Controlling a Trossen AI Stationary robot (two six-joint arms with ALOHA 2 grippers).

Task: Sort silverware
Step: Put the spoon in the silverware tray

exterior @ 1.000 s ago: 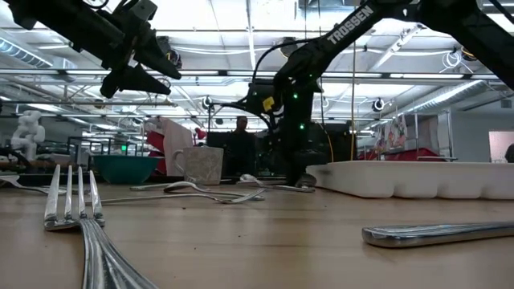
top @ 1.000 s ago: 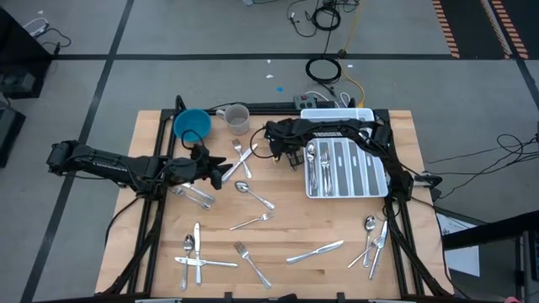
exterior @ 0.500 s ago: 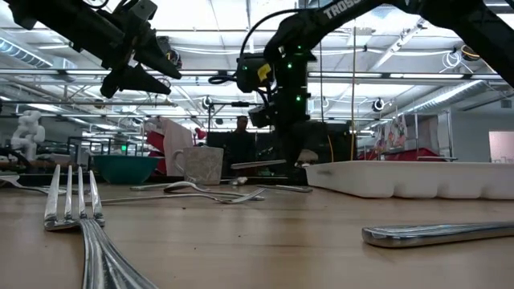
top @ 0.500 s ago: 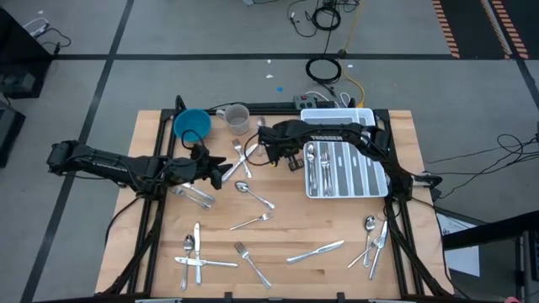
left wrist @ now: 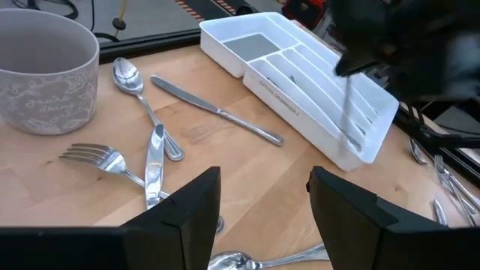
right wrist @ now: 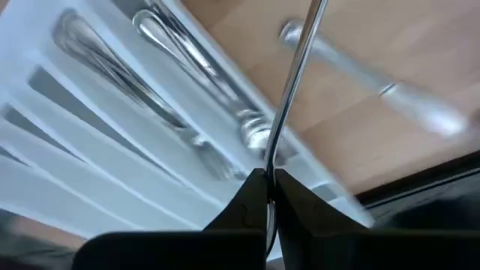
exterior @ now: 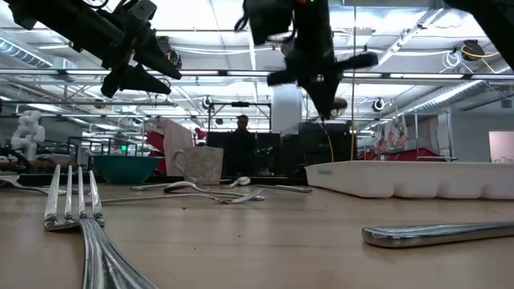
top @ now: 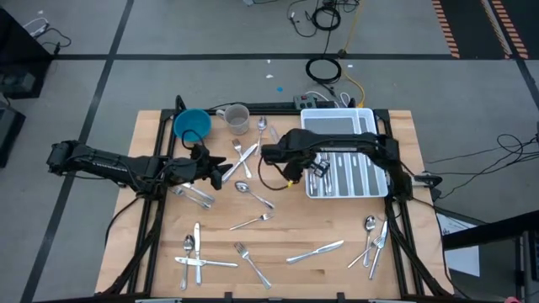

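Steel flatware is being sorted, and one slim piece (right wrist: 296, 75) is pinched in the right pincer (top: 296, 171), raised above the tabletop (top: 278, 240) just beside the near-left edge of the white compartmented tray (top: 337, 118). Which kind of utensil it is cannot be told, since only its thin shaft hangs out of the pressed-together fingers. Several pieces already lie in the tray's leftmost slots (right wrist: 161, 45).

For the step to be done well, the piece should be turned parallel to the slots before it is lowered, so neither end catches a divider. The slot holding like pieces should be chosen, and release should be made low, so that nothing bounces out.

Elsewhere, the left pincer (top: 221, 172) is held spread and empty above the tabletop's left half, near a fork (left wrist: 105, 160), a spoon (left wrist: 131, 73) and a knife (left wrist: 217, 109). More silverware is scattered along the near edge (top: 316, 251).
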